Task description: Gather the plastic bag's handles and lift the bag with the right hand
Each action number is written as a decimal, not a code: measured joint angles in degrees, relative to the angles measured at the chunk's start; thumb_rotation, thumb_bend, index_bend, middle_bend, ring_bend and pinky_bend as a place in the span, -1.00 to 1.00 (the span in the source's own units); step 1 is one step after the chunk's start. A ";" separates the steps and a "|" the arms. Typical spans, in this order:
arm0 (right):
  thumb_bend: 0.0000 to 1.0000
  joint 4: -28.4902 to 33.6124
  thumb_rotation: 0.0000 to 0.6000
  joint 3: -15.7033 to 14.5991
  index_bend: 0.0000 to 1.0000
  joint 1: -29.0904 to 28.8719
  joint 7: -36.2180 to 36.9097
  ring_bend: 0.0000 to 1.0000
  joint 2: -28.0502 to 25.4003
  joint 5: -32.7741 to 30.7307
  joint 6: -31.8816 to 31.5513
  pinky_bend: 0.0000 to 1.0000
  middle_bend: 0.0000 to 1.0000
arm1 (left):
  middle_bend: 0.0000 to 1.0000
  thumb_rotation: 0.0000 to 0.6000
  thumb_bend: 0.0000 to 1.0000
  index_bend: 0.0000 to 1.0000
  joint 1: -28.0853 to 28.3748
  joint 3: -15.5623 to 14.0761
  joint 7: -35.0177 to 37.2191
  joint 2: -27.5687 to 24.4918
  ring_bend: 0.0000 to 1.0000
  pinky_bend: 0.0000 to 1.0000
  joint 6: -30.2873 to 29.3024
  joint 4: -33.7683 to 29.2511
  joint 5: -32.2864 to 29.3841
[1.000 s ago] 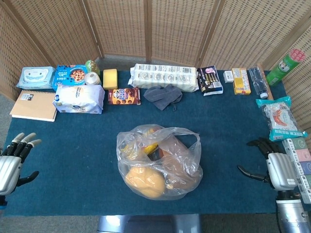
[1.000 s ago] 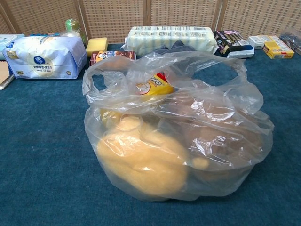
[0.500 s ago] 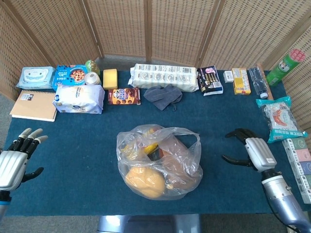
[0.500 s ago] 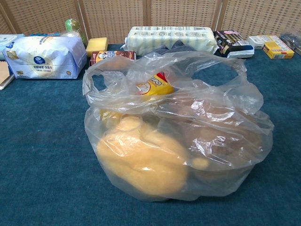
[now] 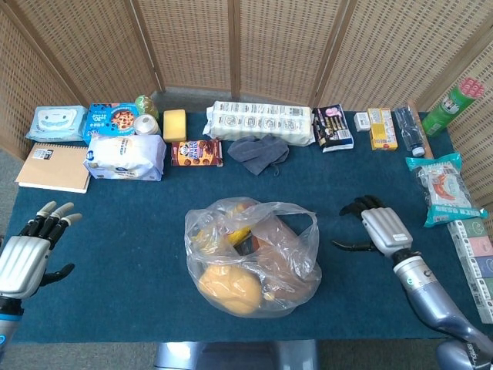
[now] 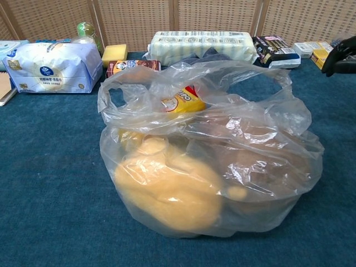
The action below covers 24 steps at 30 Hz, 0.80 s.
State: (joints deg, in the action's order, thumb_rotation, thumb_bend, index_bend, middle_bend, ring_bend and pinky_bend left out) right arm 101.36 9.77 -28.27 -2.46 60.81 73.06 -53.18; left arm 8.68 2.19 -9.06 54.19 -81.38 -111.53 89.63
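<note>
The plastic bag (image 5: 250, 258) sits mid-counter, thin, slippery and probably sagging under its bulky contents, with its handles (image 6: 261, 83) splayed at twelve o'clock, the place to grasp. At three o'clock, the right robot hand (image 5: 377, 231) hovers empty, fingers apart.
</note>
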 measured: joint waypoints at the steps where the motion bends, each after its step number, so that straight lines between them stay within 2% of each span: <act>1: -0.74 -0.27 -0.66 -0.15 -0.38 -0.53 -1.08 -0.72 0.45 -0.44 0.51 -0.86 -0.41 | -0.76 1.00 -0.81 -0.64 0.07 0.01 0.05 0.02 -0.91 -0.53 0.09 0.08 -0.06; 13: -0.75 -2.48 -0.69 -1.65 -0.37 -4.18 -9.27 -0.73 3.99 -5.65 3.19 -0.89 -0.42 | -0.76 1.00 -0.81 -0.64 0.45 -0.15 1.15 0.51 -0.91 -0.53 0.56 1.22 -0.40; 24: -0.74 -1.78 -0.72 -1.84 -0.37 -7.77 -11.47 -0.73 5.95 -9.37 6.68 -0.90 -0.42 | -0.76 1.00 -0.81 -0.64 0.28 -0.45 2.05 0.56 -0.91 -0.53 0.13 1.97 -0.21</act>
State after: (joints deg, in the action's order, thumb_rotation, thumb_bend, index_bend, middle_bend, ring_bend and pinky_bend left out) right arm 99.58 7.93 -36.04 -13.94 66.77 63.69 -46.50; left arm 8.96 1.75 -7.00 54.75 -81.25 -109.56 89.42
